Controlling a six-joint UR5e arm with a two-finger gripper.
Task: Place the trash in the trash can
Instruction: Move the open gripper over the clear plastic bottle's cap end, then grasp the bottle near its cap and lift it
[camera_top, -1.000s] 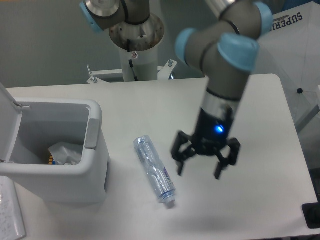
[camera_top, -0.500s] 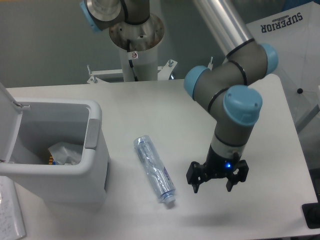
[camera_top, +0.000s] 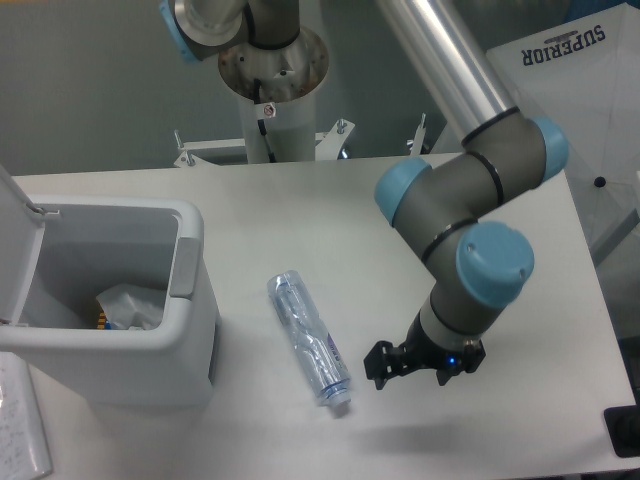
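The claw (camera_top: 423, 365) is being held open and empty low over the surface (camera_top: 300, 215), toward the front edge and right of the middle. The bottle (camera_top: 309, 338) is lying flat near the front edge, left of the claw and apart from it, its white cap pointing to the front. The wrapper (camera_top: 130, 306) is resting inside the open bin (camera_top: 186, 300) at the left edge.

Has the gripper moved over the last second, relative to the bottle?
Yes. The gripper has dropped low toward the table and now sits level with the capped end of the bottle, to its right, jaws open and empty. The bottle hasn't moved.
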